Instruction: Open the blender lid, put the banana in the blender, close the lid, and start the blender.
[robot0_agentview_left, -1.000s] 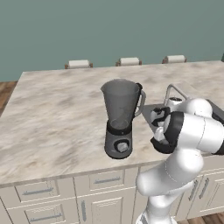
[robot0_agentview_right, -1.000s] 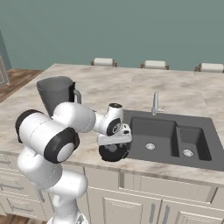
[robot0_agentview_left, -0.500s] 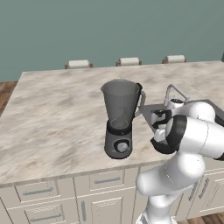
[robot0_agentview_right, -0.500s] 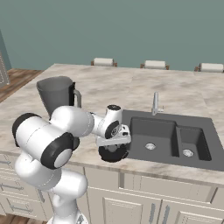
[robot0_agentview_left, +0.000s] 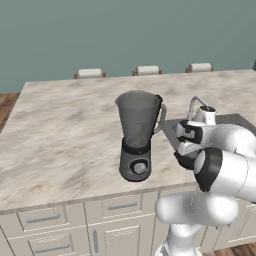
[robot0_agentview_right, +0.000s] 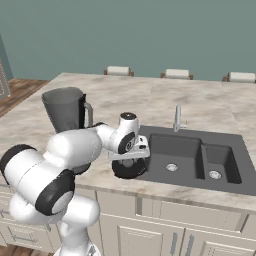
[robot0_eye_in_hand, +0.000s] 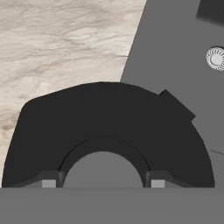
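Observation:
The blender (robot0_agentview_left: 137, 135) (robot0_agentview_right: 65, 110) stands on the marble counter with its grey jar open at the top. My gripper (robot0_agentview_right: 129, 158) (robot0_agentview_left: 188, 150) (robot0_eye_in_hand: 103, 183) is shut on the blender lid (robot0_agentview_right: 128, 169) (robot0_eye_in_hand: 109, 127) by its raised centre cap. It hangs low at the sink's left rim, to the right of the blender. In the hand view the black disc sits close, with its tab pointing up and to the right. I cannot tell whether the lid touches the counter. The banana is out of view.
A dark double sink (robot0_agentview_right: 200, 160) (robot0_eye_in_hand: 175, 52) with a faucet (robot0_agentview_right: 177, 117) (robot0_agentview_left: 197, 102) lies right of the blender. Bare marble counter (robot0_agentview_left: 70, 130) stretches to the left and behind. Chair backs (robot0_agentview_left: 147, 70) line the far edge.
The hand and the lid have shifted slightly beside the sink; the blender has not moved.

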